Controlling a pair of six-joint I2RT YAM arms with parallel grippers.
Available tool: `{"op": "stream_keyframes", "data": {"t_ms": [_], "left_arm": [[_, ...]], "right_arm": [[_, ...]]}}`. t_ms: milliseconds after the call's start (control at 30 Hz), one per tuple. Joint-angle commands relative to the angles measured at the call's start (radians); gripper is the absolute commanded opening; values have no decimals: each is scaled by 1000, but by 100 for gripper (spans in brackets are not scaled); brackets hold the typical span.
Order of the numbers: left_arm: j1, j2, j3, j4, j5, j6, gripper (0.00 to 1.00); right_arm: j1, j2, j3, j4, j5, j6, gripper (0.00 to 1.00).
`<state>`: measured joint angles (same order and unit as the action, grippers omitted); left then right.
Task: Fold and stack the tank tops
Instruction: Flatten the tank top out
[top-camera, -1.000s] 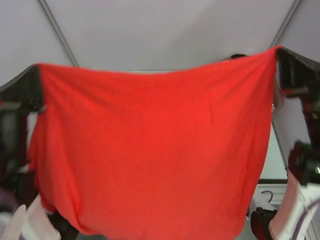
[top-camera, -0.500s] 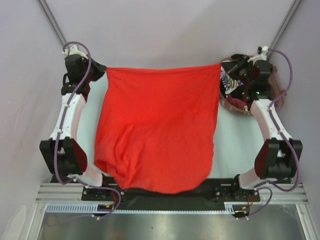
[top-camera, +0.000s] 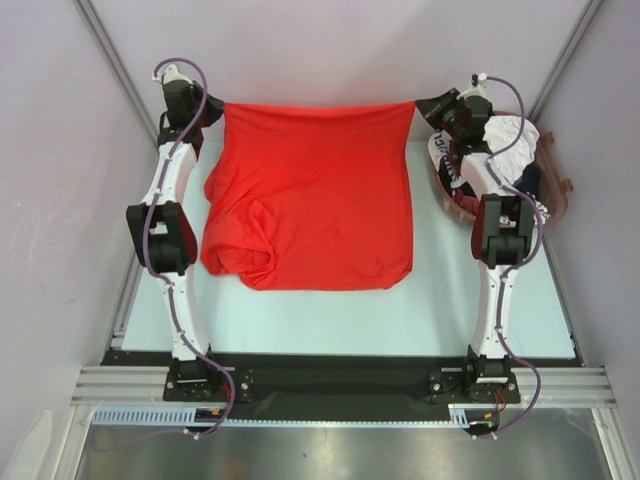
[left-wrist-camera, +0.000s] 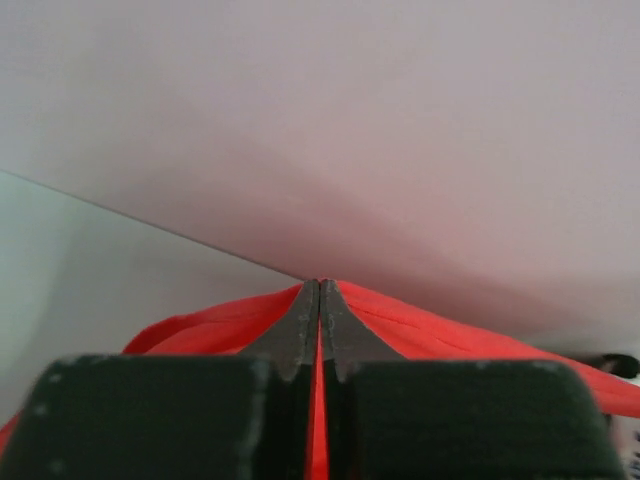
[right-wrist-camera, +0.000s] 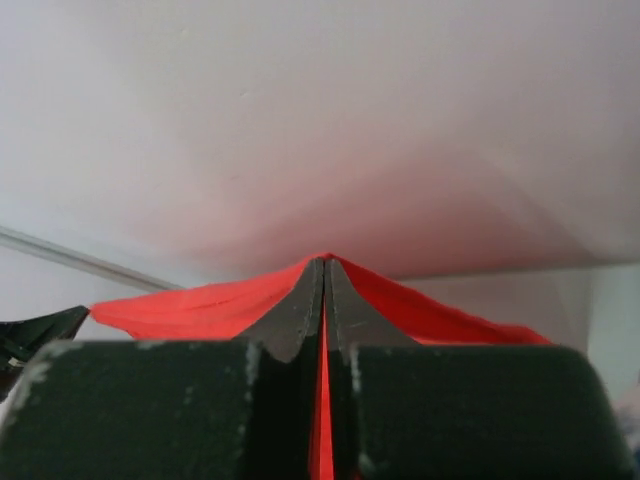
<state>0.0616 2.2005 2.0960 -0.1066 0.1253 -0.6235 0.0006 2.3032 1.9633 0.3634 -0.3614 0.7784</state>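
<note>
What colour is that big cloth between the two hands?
The tank top is plain bright red, clearest in the top view.

Left arm (top-camera: 165, 190) and right arm (top-camera: 497, 240): white link shells, black joint housings. One purple cable (top-camera: 204, 95) runs along each arm to the base. Bases sit on a black plate (top-camera: 340, 375) over a ribbed aluminium rail (top-camera: 120, 385). Left tool (left-wrist-camera: 319, 300) and right tool (right-wrist-camera: 323, 275): dark grey tapered fingers on blocky black carriers.

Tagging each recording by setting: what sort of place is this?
Probably a lab robot cell, not a home: plain grey walls box in a pale table, with a metal rail along its near edge and a laundry basket at right.
</note>
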Motion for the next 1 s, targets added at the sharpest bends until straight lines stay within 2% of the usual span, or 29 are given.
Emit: {"op": "stream_keyframes", "data": {"t_ms": [0,33,67,100,133,167,233,267,400,467,533,633,767,833,933,967], "left_arm": [[-9,85,136,44,-46,7,12],[-11,91,134,83,-49,7,26],[-13,93,121,94,-56,5,48],[-13,87,115,100,-76,4,85],[-14,79,99,104,-76,7,95],[-17,70,96,102,-72,17,100],[-20,44,98,97,-66,50,100],[-26,36,98,90,-67,56,100],[-45,-33,52,62,-46,73,100],[-54,-71,-26,53,-62,84,100],[-91,-146,-139,50,-78,84,98],[-121,-275,-314,25,-121,62,98],[-172,-444,-508,-47,-182,51,98],[-190,-540,-579,-105,-228,53,98],[-221,-680,-803,-114,-243,41,97],[-230,-715,-853,-113,-248,33,97]], "right_arm": [[-4,132,225,54,39,19,2],[-4,165,326,46,48,33,19],[-4,226,377,25,50,41,66],[-4,245,429,-16,83,32,89],[-4,257,504,-105,107,16,99],[-4,252,500,-116,122,-14,100],[-4,191,445,-94,130,-30,100],[-4,164,363,-80,128,-33,99],[30,24,212,-102,78,-80,76],[42,-48,175,-205,61,-112,63],[62,-130,109,-318,58,-169,59],[102,-230,-47,-415,85,-238,56],[156,-440,-283,-480,162,-312,53],[173,-502,-418,-533,205,-318,54],[206,-640,-574,-549,271,-304,55],[216,-672,-687,-543,282,-285,55]]}}
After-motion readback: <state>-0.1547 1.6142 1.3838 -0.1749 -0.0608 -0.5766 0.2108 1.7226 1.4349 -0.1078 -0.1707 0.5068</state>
